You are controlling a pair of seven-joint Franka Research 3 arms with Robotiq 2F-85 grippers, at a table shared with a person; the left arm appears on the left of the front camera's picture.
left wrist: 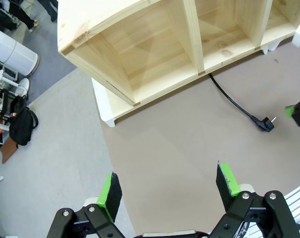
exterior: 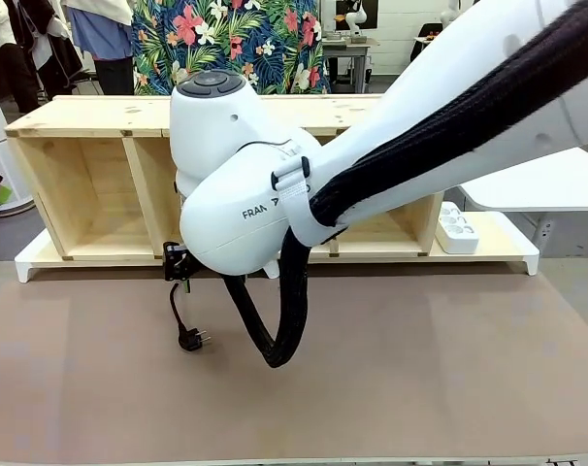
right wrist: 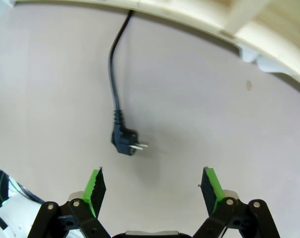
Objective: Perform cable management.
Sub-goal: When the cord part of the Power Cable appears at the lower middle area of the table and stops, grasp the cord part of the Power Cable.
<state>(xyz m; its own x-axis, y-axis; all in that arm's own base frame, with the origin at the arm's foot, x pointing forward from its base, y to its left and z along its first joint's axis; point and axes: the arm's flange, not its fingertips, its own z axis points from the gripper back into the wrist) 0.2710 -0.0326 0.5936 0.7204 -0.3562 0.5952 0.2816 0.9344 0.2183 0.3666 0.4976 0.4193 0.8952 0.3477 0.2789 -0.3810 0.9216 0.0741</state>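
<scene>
The cable point(exterior: 173, 309) is a thin black cord that comes out from under the wooden shelf and ends in a black two-pin plug point(exterior: 190, 339) lying flat on the brown mat. In the right wrist view, the plug point(right wrist: 125, 142) lies just beyond my open right gripper point(right wrist: 154, 188), a little left of centre, with nothing between the green pads. From the front, my right gripper point(exterior: 182, 272) hangs above the cord, mostly hidden by its own white arm. My left gripper point(left wrist: 169, 186) stands open and empty over the mat's left side, far from the plug point(left wrist: 265, 123).
A low wooden shelf point(exterior: 90, 184) with open compartments lies on a white base along the mat's far edge. A small white power strip point(exterior: 456, 228) sits at its right end. The arm's thick black sleeved hose point(exterior: 284, 320) loops down near the mat.
</scene>
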